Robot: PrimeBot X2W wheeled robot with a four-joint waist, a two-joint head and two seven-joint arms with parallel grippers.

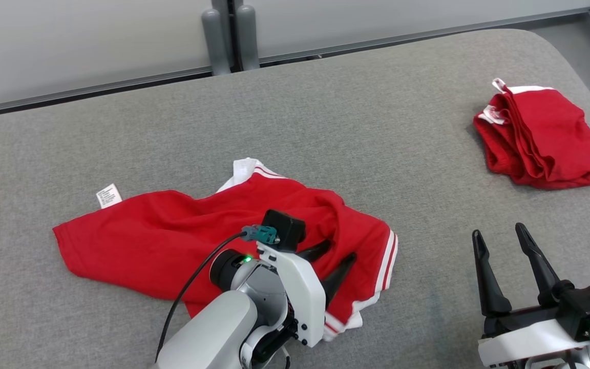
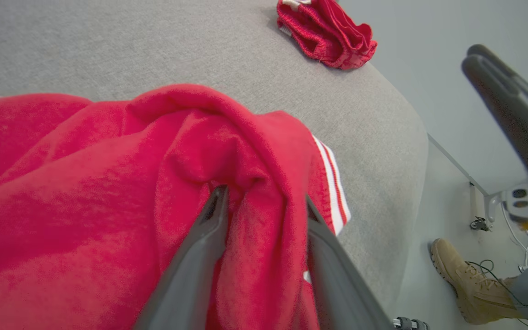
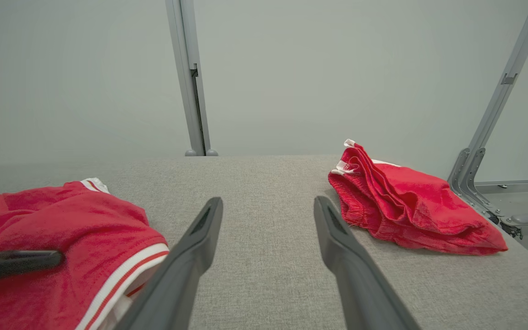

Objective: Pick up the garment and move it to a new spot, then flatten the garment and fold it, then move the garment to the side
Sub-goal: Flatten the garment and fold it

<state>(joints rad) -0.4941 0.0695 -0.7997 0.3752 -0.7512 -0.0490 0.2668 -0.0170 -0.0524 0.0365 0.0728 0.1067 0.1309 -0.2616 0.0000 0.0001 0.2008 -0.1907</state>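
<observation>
Garment [image 1: 197,236]: red, white-striped hem, crumpled centre-left on grey surface [image 1: 325,128] | handling: prob. light, limp, grippy knit; sags from one pinch, so take hem corners | L end effector [image 1: 340,248]: jaws part-spread astride cloth ridge | R end effector [image 1: 498,229]: wide, empty

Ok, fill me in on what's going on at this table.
The robot is working on a red garment lying crumpled on the grey table. Its left gripper is down on the garment's striped end, fingers parted with a ridge of cloth between them. The right gripper hovers open, holding nothing. A second red garment lies bunched at the far right.
</observation>
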